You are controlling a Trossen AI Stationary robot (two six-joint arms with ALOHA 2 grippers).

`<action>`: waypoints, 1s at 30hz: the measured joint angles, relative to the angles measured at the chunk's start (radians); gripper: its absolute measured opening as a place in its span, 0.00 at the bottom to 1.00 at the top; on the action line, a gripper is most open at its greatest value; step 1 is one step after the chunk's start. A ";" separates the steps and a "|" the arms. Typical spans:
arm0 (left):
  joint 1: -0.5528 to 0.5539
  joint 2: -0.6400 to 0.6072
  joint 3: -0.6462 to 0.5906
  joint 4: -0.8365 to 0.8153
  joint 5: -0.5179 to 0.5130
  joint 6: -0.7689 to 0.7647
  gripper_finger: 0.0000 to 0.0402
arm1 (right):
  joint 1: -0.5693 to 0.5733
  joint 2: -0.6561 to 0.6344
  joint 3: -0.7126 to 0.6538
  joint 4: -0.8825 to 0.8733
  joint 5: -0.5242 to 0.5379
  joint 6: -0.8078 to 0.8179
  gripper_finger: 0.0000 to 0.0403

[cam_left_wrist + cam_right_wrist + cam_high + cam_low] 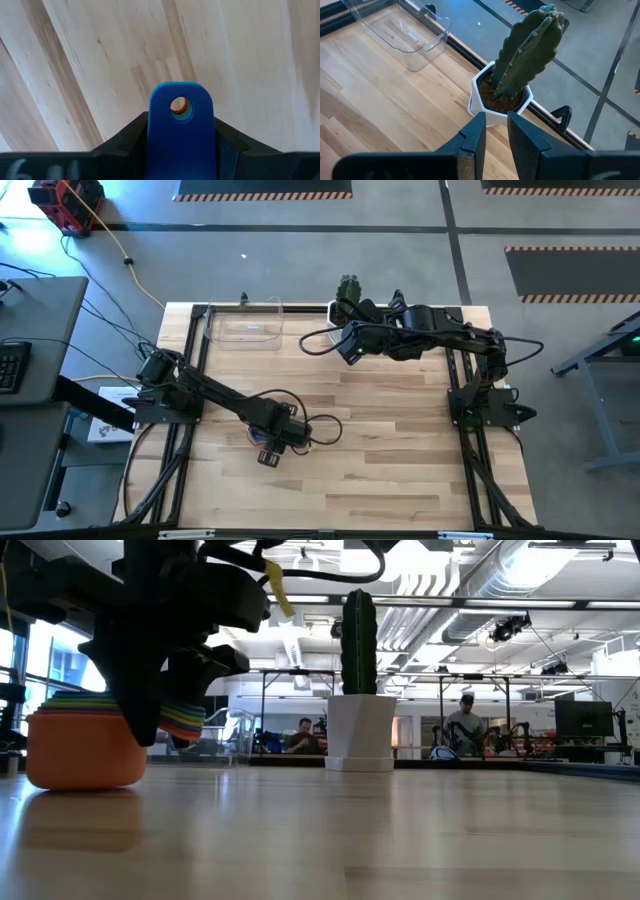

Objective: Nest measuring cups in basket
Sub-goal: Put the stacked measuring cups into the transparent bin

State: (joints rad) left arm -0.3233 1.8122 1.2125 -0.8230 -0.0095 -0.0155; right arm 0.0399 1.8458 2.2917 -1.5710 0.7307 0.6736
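The measuring cups (85, 755) sit nested in one stack, the orange bowl outermost. Their fanned handles (185, 720) stick out toward the cactus. My left gripper (270, 448) stands over the stack at the table's near left, pointing down and shut on the handles. In the left wrist view the blue top handle (181, 115) shows with its hole. The clear basket (245, 327) stands at the far left edge. My right gripper (495, 127) hangs high near the far edge, narrowly open with nothing between its fingers, tipped toward the cactus pot (495, 100). My left gripper pinches the stacked handles by their two long edges (156, 137) between its two fingers (127, 137), coming from above and pointing down. The handles' free end with the hole reaches past the fingers. The orange bowl's bottom (85, 783) rests on the table.
A white pot with a tall green cactus (360, 730) stands at the far edge, to the right of the basket (405, 35). Black frame rails run along the table's left and right sides. Bare wood lies between the stack and the basket. People sit at desks in the room beyond.
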 joint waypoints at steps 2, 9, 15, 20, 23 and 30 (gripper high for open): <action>0.003 0.000 0.000 -0.014 0.000 0.005 0.35 | 0.000 0.000 0.000 0.000 0.000 -0.001 0.18; 0.034 0.000 0.000 -0.051 -0.001 0.075 0.35 | 0.000 0.000 0.000 0.000 -0.001 -0.001 0.18; 0.084 0.000 0.000 -0.056 -0.002 0.116 0.35 | 0.000 0.000 0.000 0.000 -0.001 -0.001 0.18; 0.122 0.000 0.000 -0.081 -0.002 0.143 0.35 | 0.000 0.000 0.000 0.000 -0.001 -0.001 0.18; 0.142 0.000 0.000 -0.082 -0.002 0.165 0.35 | 0.000 0.000 0.000 0.000 -0.001 -0.001 0.18; 0.187 0.000 0.000 -0.082 -0.002 0.196 0.35 | 0.000 0.000 0.000 0.000 -0.001 -0.001 0.18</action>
State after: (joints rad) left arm -0.1359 1.8118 1.2125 -0.9051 -0.0113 0.1807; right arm 0.0399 1.8458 2.2917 -1.5711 0.7298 0.6723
